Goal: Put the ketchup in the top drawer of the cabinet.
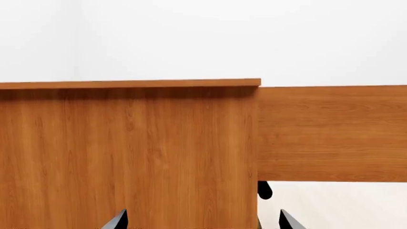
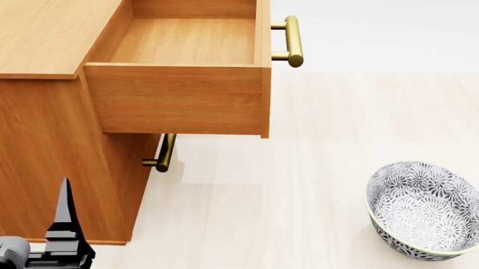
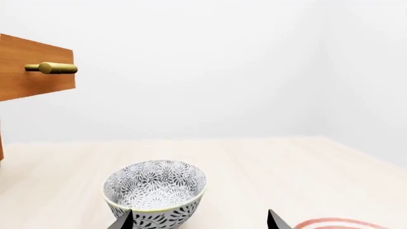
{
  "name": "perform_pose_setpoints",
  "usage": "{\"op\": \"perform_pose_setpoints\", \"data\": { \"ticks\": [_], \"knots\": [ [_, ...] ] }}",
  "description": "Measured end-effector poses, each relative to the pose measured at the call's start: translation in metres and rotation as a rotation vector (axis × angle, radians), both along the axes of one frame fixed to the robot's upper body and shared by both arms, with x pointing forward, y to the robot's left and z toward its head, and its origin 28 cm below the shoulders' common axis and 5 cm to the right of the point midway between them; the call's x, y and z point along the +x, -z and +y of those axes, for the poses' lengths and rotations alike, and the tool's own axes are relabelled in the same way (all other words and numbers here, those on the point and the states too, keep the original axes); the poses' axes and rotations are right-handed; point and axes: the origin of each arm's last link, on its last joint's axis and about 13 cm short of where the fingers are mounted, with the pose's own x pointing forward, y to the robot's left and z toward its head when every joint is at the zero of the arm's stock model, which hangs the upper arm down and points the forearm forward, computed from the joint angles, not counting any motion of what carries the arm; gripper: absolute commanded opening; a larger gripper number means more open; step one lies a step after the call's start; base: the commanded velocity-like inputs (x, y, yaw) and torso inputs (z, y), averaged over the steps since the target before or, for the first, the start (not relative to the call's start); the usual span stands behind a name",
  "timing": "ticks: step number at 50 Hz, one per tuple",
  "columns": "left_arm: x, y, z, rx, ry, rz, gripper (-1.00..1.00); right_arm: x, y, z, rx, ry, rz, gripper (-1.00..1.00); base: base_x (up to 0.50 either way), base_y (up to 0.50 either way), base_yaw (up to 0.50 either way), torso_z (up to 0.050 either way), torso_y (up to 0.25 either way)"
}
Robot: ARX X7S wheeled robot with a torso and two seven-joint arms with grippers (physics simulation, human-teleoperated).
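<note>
The ketchup is out of view in all three frames. The orange-brown cabinet stands at the left, and its top drawer is pulled out, with a bare wooden floor inside and a brass handle on its front. My left gripper is open and faces the cabinet's side wall, low beside it. One of its fingers shows in the head view. My right gripper is open just above the floor, with nothing between its fingers and the patterned bowl right before it.
The grey-white bowl sits on the pale floor at the right. The lower drawer is shut, and its brass handle sticks out under the open drawer. The edge of a pale round thing with red rings lies near the right gripper.
</note>
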Motion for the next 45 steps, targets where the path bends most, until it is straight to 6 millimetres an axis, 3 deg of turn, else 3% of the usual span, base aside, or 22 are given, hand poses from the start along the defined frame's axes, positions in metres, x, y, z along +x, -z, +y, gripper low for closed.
{"op": "perform_pose_setpoints", "data": {
  "ticks": [21,45],
  "knots": [
    [0.001,0.002,0.0,-0.004,-0.002,0.005,1.0,-0.004,0.024,0.0,0.007,0.005,0.125,1.0,0.0,0.0,0.0,0.0,0.0],
    [0.003,0.004,0.001,-0.004,-0.003,0.012,1.0,0.005,0.04,0.003,0.025,-0.002,0.158,1.0,0.0,0.0,0.0,0.0,0.0]
  ]
}}
